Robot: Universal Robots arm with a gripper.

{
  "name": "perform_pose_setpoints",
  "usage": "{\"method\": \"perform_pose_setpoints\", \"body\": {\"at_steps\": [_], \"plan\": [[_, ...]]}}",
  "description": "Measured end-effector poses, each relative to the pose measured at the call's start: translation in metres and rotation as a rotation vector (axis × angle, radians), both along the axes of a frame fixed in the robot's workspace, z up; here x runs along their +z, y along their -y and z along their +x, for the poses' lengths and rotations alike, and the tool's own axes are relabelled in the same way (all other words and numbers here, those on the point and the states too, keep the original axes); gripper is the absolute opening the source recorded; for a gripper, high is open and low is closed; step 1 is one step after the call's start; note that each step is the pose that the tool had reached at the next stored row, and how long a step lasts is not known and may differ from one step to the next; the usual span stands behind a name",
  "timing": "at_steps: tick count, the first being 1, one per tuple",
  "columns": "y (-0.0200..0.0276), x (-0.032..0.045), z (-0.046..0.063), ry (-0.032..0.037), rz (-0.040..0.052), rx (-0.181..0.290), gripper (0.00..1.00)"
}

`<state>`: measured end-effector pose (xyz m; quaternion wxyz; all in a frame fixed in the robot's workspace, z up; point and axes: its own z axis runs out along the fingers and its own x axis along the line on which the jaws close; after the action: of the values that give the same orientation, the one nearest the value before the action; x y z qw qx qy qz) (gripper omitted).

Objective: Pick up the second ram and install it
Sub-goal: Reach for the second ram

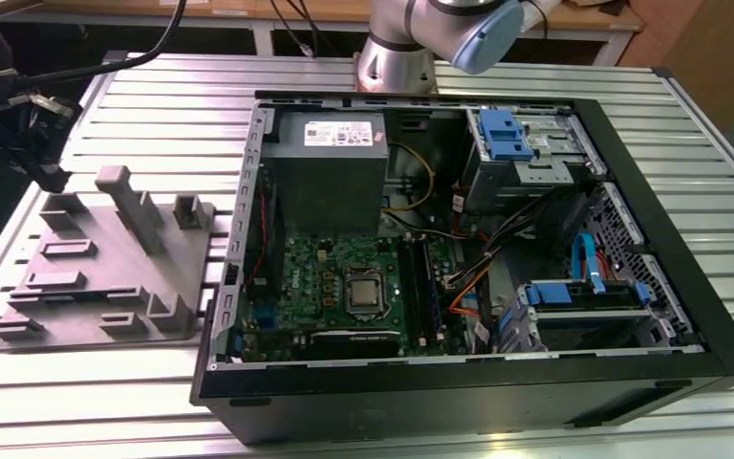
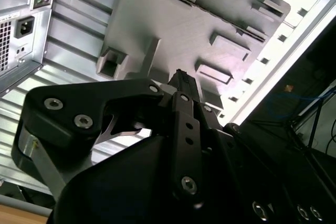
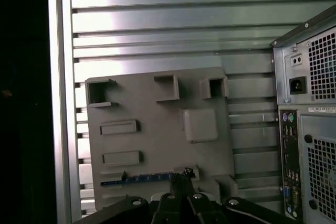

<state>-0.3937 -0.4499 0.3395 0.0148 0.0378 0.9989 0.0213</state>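
Observation:
The second ram [image 3: 142, 178] is a thin strip with blue marks, standing on edge in a slot of the grey fixture tray [image 3: 157, 129]. My gripper [image 3: 182, 176] hangs over one end of that strip with its black fingers drawn together. Whether they touch the ram I cannot tell. In the second wrist view the shut gripper [image 2: 179, 77] points down at the tray [image 2: 173, 30]. In the exterior view the gripper [image 1: 51, 175] is above the far corner of the tray [image 1: 99, 277], at the exterior view's left.
An open black computer case [image 1: 469, 239] lies to the exterior view's right of the tray, with the green motherboard [image 1: 341, 287] and its long black slots [image 1: 428, 296] inside. Its rear panel [image 3: 310, 103] is close beside the tray. Ribbed metal table [image 1: 150, 96] all around.

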Motion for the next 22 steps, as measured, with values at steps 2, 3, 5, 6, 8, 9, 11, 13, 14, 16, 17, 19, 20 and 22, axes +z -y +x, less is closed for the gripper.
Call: {"method": "perform_pose_setpoints", "body": {"at_steps": [2,3,5,6,8,9,11,13,14,16,17,19,20,22], "plan": [[0.0009,-0.0019,-0.002,0.0000,0.0000,0.000,0.07],[0.0016,-0.0029,-0.004,0.0000,0.0001,0.000,0.07],[0.0032,-0.0047,-0.006,-0.0001,0.0000,0.000,0.07],[0.0037,-0.0056,-0.007,-0.0001,0.0000,0.000,0.07],[0.0046,-0.0074,-0.010,0.0000,0.0000,0.000,0.07],[0.0051,-0.0084,-0.011,-0.0001,-0.0001,0.000,0.07],[0.0067,-0.0103,-0.014,-0.0001,-0.0001,0.000,0.07],[0.0083,-0.0122,-0.017,-0.0002,-0.0001,0.000,0.07],[0.0090,-0.0132,-0.018,-0.0001,-0.0001,0.000,0.07],[0.0105,-0.0153,-0.020,0.0000,0.0000,0.000,0.07],[0.0114,-0.0166,-0.021,0.0000,0.0000,0.000,0.07],[0.0139,-0.0191,-0.023,-0.0001,0.0000,0.000,0.07],[0.0153,-0.0204,-0.024,-0.0001,0.0000,0.000,0.07],[0.0182,-0.0235,-0.025,-0.0001,0.0000,0.000,0.07]]}}
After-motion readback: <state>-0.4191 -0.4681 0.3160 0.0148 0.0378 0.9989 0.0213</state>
